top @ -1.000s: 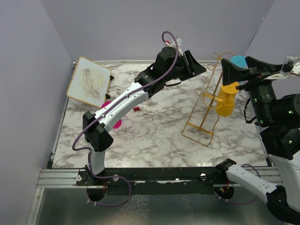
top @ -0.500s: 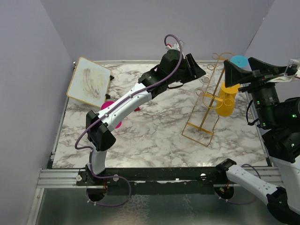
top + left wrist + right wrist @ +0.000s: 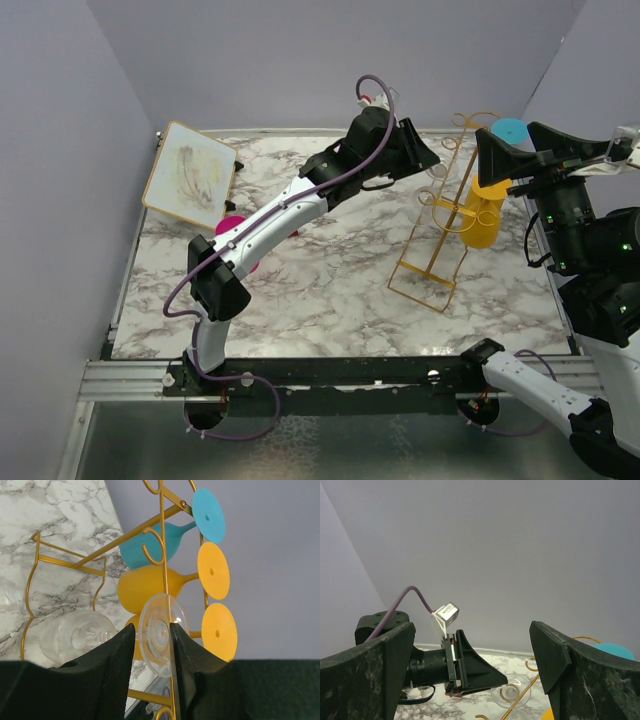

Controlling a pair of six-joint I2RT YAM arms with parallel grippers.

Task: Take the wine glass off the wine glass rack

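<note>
The gold wire wine glass rack [image 3: 432, 262] stands at the right middle of the marble table. It carries a clear wine glass [image 3: 75, 637], yellow glasses [image 3: 145, 582] and a teal glass [image 3: 150, 542], all hung by their feet. My left gripper [image 3: 432, 152] is at the rack's top left, with its fingers narrowly apart. In the left wrist view [image 3: 150, 627] the clear glass's round foot [image 3: 157, 630] sits just beyond the gap between the tips. My right gripper [image 3: 472, 627] is wide open and empty, raised on the rack's right side [image 3: 525, 150].
A framed board [image 3: 190, 175] leans at the back left corner. A pink object [image 3: 235, 255] lies partly under the left arm, with a small red item [image 3: 292, 232] beside it. Purple walls close in the table on three sides.
My left gripper has moved a little down, closer to the rack's top and the clear glass's foot. The right arm has barely moved.
</note>
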